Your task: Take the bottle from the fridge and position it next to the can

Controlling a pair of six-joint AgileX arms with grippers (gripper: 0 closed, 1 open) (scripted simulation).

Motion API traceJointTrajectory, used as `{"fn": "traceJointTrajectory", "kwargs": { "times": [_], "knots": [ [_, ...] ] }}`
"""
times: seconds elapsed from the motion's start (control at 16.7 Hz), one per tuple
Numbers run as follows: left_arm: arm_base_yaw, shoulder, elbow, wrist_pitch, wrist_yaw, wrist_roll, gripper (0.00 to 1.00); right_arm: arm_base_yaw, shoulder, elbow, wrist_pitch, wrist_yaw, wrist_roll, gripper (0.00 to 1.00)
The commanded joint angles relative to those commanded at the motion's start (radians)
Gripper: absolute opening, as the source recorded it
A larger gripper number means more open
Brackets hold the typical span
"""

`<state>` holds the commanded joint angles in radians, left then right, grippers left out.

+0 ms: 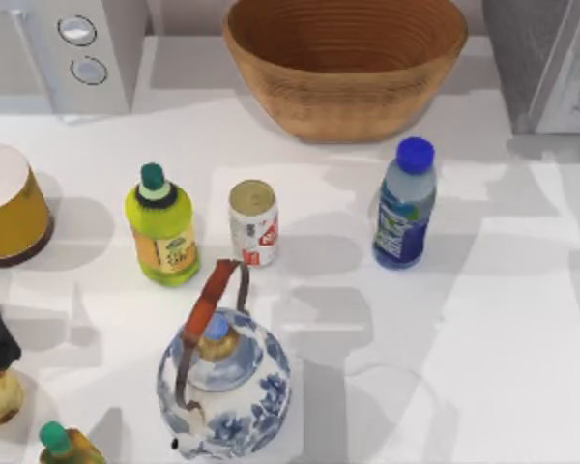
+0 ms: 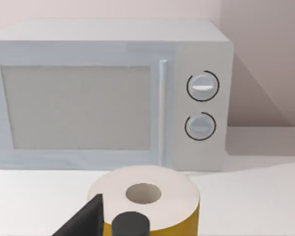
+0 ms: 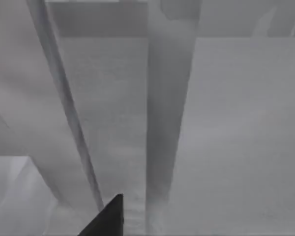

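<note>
Bottle (image 1: pixel 404 205) upright right of can (image 1: pixel 253 222), apart; fridge (image 1: pixel 546 58) cut off; tool states unclear.

Wicker basket (image 1: pixel 345 68), white microwave (image 2: pixel 108 93), yellow-green bottle (image 1: pixel 161 229), blue-patterned teapot (image 1: pixel 224 385).

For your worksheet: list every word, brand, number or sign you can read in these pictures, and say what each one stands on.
None can be read.
The bottle: blue-and-green label, print too blurred.
The can: red markings, illegible.
Yellow-green bottle: label blurred.
Microwave: two knobs, no visible lettering.
</note>
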<state>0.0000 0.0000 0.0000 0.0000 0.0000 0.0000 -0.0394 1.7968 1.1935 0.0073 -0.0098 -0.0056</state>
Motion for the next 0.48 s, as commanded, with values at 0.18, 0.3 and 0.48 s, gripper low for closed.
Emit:
{"fn": "traceJointTrajectory", "kwargs": {
  "times": [0.18,0.3,0.48],
  "knots": [
    [0.0,0.0,0.0,0.0,0.0,0.0,1.0,0.002,0.107,0.14,-0.027,0.0,0.0,1.0],
    [0.0,0.0,0.0,0.0,0.0,0.0,1.0,0.003,0.158,0.212,-0.041,0.001,0.0,1.0],
    [0.0,0.0,0.0,0.0,0.0,0.0,1.0,0.003,0.186,0.25,-0.049,0.002,0.0,1.0]
  ]
}}
